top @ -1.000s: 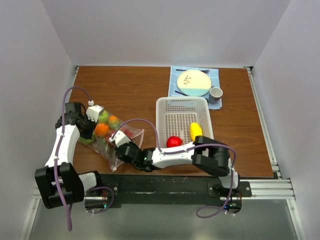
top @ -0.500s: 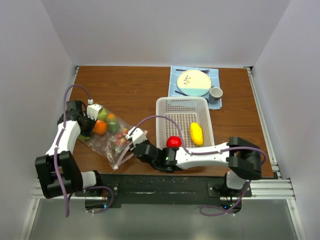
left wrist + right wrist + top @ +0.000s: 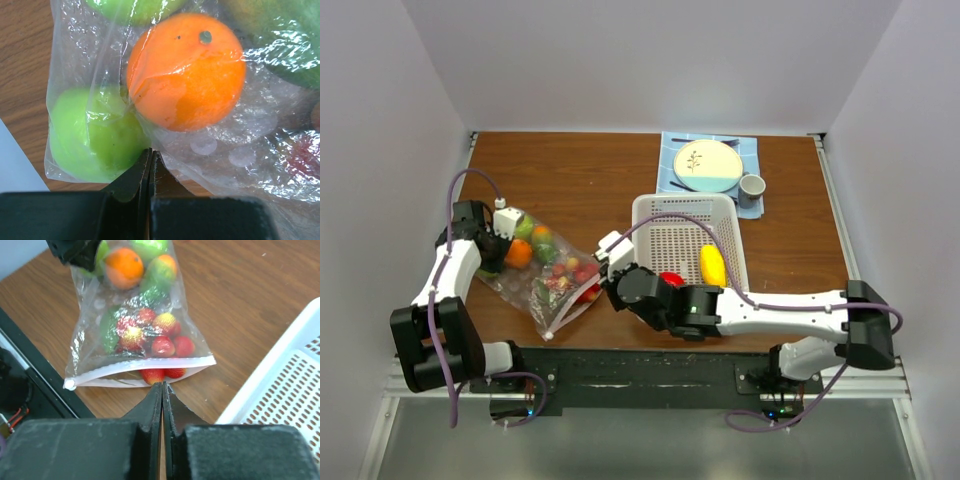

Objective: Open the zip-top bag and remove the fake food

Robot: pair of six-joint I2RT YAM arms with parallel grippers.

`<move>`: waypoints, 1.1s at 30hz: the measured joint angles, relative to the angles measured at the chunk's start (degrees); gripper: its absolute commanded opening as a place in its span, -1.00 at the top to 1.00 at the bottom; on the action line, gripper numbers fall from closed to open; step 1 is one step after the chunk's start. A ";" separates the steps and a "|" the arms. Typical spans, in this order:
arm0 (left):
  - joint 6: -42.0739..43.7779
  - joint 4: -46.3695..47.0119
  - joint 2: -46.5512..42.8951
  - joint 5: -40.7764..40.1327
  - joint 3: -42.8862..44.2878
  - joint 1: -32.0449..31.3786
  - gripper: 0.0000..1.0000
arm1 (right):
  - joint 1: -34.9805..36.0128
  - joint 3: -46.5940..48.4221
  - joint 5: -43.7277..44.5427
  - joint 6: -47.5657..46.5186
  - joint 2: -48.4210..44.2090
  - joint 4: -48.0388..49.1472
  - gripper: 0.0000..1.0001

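I see the bag (image 3: 545,285) lying left of the basket (image 3: 685,198), most fruit (image 3: 150,325) inside. My left claw (image 3: 150,157) is closed, pinching the bag's end farthest from the basket, by the orange (image 3: 185,70). My right claw (image 3: 162,387) is closed; I cannot tell whether it grips film. Two strawberries (image 3: 152,375) are at the bag's mouth. A lemon (image 3: 712,263) lies in the basket.

Bright and even, seemingly lit from overhead, with only faint, soft shadows on the table (image 3: 580,170). Sharp in the top view; in the left wrist view, small white glints and crinkle glare across the zip-top bag (image 3: 240,145), blurring the fake food (image 3: 185,75) toward the right edge.
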 measured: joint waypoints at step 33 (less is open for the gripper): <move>0.04 -0.68 -0.57 0.74 0.00 0.02 1.00 | -3.78 12.33 -5.88 -3.96 32.41 1.20 -0.47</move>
